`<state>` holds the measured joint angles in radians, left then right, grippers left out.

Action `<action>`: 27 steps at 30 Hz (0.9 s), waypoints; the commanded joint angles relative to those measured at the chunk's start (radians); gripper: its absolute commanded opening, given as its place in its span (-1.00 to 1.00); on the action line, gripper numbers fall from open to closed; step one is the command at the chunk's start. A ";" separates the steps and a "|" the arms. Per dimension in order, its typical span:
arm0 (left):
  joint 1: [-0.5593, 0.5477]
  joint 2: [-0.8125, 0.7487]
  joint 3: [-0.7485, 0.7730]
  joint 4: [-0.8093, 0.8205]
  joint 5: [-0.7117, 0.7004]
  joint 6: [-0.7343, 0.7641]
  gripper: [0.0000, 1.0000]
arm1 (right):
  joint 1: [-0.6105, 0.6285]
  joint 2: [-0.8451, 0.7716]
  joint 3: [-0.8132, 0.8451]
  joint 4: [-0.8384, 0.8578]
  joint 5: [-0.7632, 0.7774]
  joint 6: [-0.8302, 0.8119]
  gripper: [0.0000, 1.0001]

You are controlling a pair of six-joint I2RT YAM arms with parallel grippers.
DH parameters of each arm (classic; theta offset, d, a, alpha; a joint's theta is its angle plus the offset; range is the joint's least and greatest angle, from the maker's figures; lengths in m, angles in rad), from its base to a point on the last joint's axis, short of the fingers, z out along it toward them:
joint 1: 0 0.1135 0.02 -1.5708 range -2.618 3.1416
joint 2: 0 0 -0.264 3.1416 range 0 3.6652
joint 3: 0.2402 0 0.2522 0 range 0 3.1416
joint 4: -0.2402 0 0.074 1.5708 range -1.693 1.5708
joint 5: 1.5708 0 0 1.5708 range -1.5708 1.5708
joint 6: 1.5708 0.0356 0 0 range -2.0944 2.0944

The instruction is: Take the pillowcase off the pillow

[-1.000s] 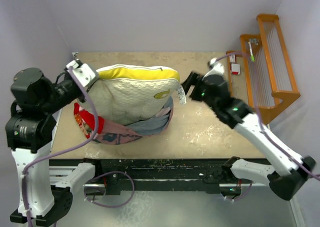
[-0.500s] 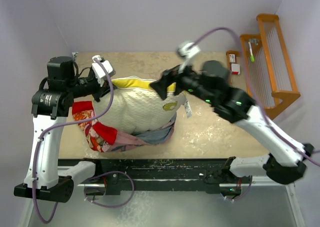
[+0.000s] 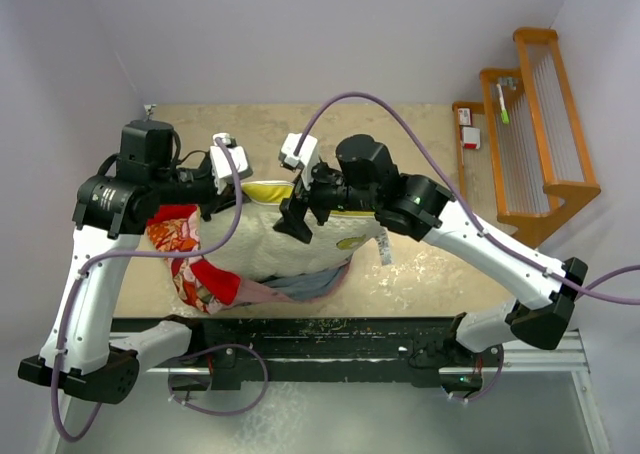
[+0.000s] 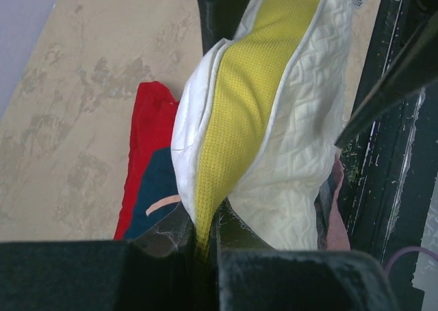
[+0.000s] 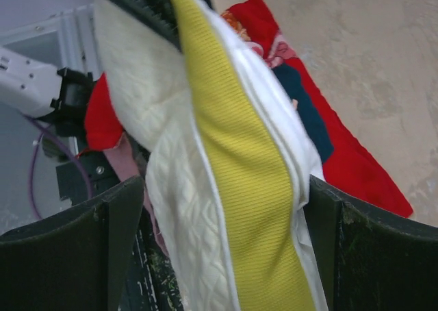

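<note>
Left gripper is closed tight on the yellow mesh side band of the plump white quilted rectangular pillow, holding that end up off the beige speckled table. Right gripper stands wide with nothing held. In its wrist view one black finger sits on each side of the pillow's yellow-banded edge, further along from the left gripper's pinch, and I cannot tell whether either touches the cloth. The large red-orange printed fabric pillowcase is already off the upper part of the pillow. It is bunched around the lower end, its red outside spilling onto the table at the left and its faded pinkish inside showing under the white quilting near the front edge.

The step in hand looks like getting a second hold on the bared pillow so it can be drawn out of the cover. The task seems past halfway, with the pillow's bottom seated in gathered cloth. Next, the right gripper needs to close on the banded edge without catching any pillowcase fabric. Then both arms should lift together, high enough for the cover to slip off, or one must go down to pin it while the other pulls
</note>
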<state>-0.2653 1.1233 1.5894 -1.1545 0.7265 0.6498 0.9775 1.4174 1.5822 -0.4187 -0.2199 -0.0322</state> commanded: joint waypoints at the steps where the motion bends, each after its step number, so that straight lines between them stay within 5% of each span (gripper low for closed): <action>1: -0.001 -0.010 0.036 0.075 -0.005 0.014 -1.00 | 0.010 -0.001 -0.055 0.044 -0.174 -0.064 0.91; 4: -0.001 -0.022 0.064 0.098 0.011 -0.011 -1.00 | 0.009 -0.008 -0.158 0.129 -0.204 -0.021 0.87; 6: -0.002 -0.024 0.081 0.109 0.037 -0.043 -1.00 | 0.009 0.008 -0.196 0.171 -0.162 -0.008 0.66; 7: -0.003 -0.021 0.091 0.108 0.047 -0.064 -0.71 | 0.009 0.016 -0.201 0.168 -0.108 0.001 0.29; 9: -0.002 -0.016 0.099 0.081 0.039 -0.064 0.47 | 0.003 0.010 -0.213 0.231 0.164 0.067 -0.86; 10: -0.002 -0.015 0.092 0.068 0.010 -0.055 0.92 | -0.019 -0.020 -0.228 0.268 0.281 0.102 -1.00; 15: 0.079 -0.035 -0.109 0.054 -0.291 0.130 0.99 | -0.192 -0.262 -0.418 0.498 0.309 0.246 -1.00; 20: 0.392 -0.021 -0.316 0.089 -0.147 0.365 0.99 | -0.261 -0.445 -0.560 0.625 0.219 0.238 -1.00; 27: 0.478 0.058 -0.437 0.223 -0.095 0.455 0.99 | -0.319 -0.506 -0.612 0.586 0.130 0.215 -1.00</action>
<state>0.1825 1.1812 1.1618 -1.0256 0.5476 0.9928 0.6857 0.9360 0.9997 0.0566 -0.0765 0.1745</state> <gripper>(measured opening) 0.992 0.075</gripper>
